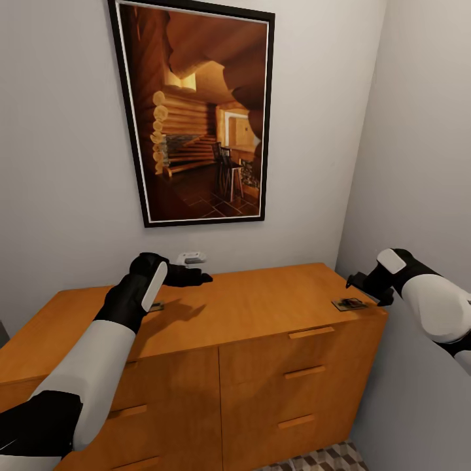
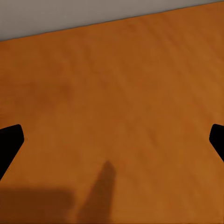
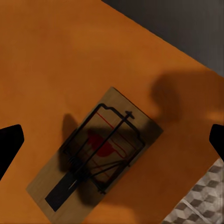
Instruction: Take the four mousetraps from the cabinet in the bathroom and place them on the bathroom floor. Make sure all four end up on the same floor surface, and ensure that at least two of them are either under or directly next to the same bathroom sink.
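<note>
One mousetrap (image 1: 349, 303) lies flat on the orange-brown cabinet (image 1: 261, 307), near its right front corner. In the right wrist view this mousetrap (image 3: 98, 158) is a small wooden board with dark wire and a red mark. My right gripper (image 1: 358, 282) hangs open just above it, fingertips (image 3: 10, 140) wide apart on either side. A second mousetrap (image 1: 156, 305) peeks out from behind my left forearm. My left gripper (image 1: 196, 278) is open over bare cabinet top (image 2: 116, 93) near the back wall, holding nothing. The sink is out of view.
A large framed picture (image 1: 196, 111) hangs on the wall above the cabinet. A small white gadget (image 1: 191, 258) is part of my left gripper. A side wall (image 1: 425, 131) stands close on the right. Patterned floor tiles (image 1: 327, 458) show at the cabinet's foot.
</note>
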